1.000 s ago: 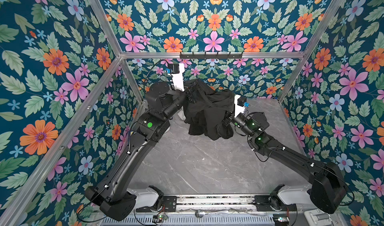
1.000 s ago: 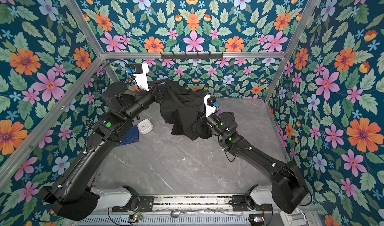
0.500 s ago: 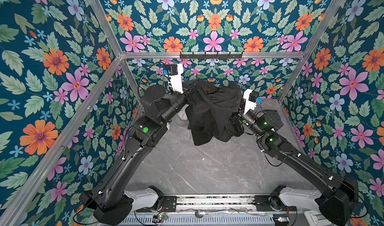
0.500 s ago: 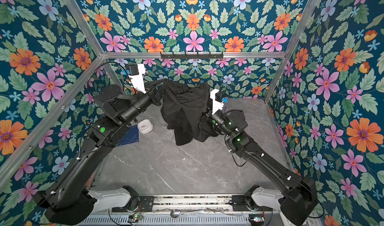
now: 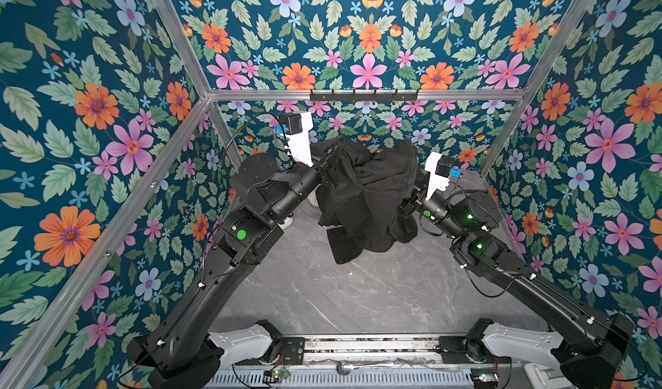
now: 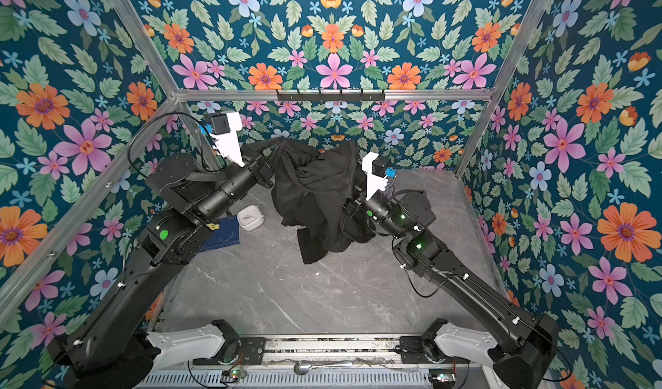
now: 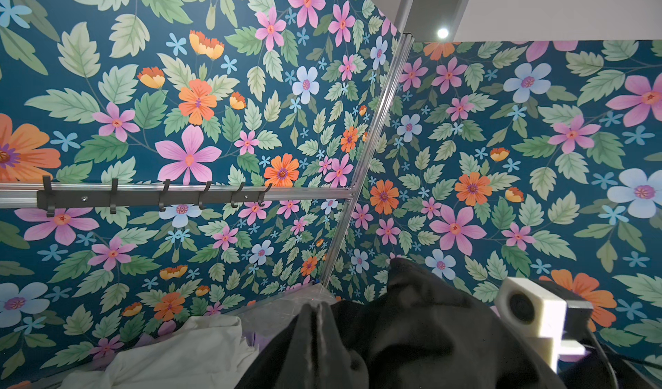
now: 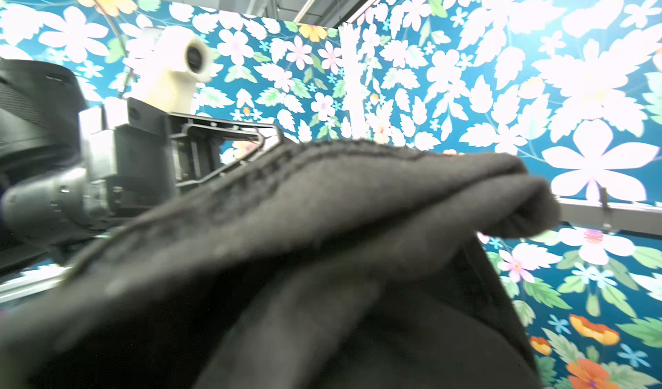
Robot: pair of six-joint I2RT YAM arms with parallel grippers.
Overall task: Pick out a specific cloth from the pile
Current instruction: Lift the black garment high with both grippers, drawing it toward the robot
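Since a second ago you have raised both arms, and the black cloth [image 5: 365, 204] has come up with them: it was already hanging well above the table, and now it hangs a little higher, strung between the two grippers. The left gripper [image 5: 331, 161] has its jaws pinched tight on one upper edge; in the left wrist view the dark fingertips [image 7: 318, 315] sit pressed together with fabric gathered around them. The right gripper [image 6: 351, 193] is buried in the folds, its jaws closed on the opposite edge, which peaks above it.

The fabric is matte, soft and slightly fuzzy, with a stitched seam [image 8: 322, 154] along the edge. It sags in heavy rumpled folds, and its lowest flap hangs over the middle of the table, whether touching or not you cannot tell. The pile [image 7: 179, 347] lies behind it at the back wall, a crumpled white cloth with a sliver of lilac beside it.

The table [image 5: 340, 297] is smooth grey marble-patterned. A small white box [image 6: 250, 217] and a blue card [image 6: 224, 233] lie near the left arm. Floral walls [image 5: 107, 118] on a silvery metal frame enclose the space, and a black hook rail [image 5: 363, 95] crosses the back.
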